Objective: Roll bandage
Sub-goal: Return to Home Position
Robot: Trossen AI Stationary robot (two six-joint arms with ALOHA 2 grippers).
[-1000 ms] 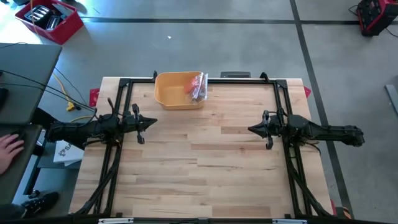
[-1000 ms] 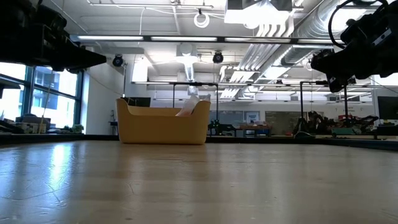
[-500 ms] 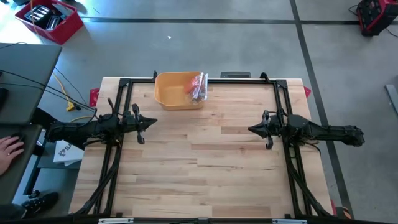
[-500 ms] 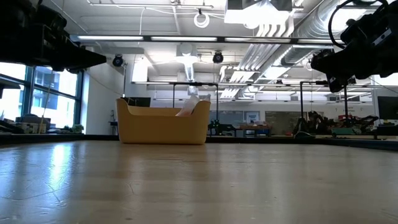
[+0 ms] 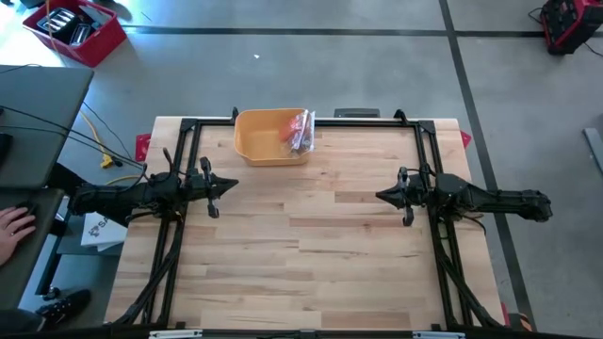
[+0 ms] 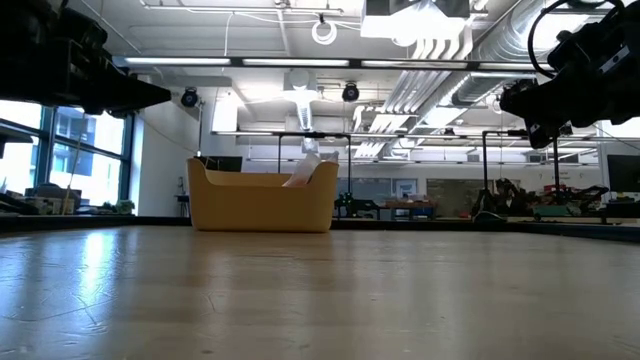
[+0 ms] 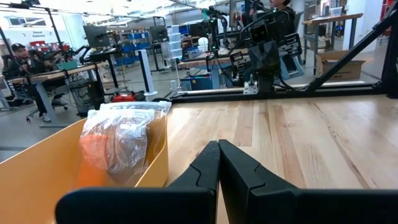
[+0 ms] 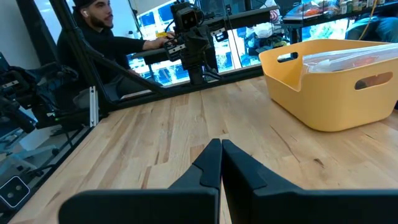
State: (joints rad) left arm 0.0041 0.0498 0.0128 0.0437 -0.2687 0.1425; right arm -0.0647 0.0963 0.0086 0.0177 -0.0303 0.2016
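pale wooden table (image 5: 311,235): we hold left gripper (image 5: 233,185) and right gripper (image 5: 380,196) pinched, empty; a stray swing could clip the far yellow plastic bin (image 5: 249,148)

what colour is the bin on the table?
The bin is plain yellow, clearest in the right wrist view.

Orange bandage (image 7: 94,152) in clear zip bag (image 5: 301,132) rests inside yellow bin (image 5: 258,139).

Left claw (image 5: 233,185), right claw (image 5: 380,196): seemingly closed
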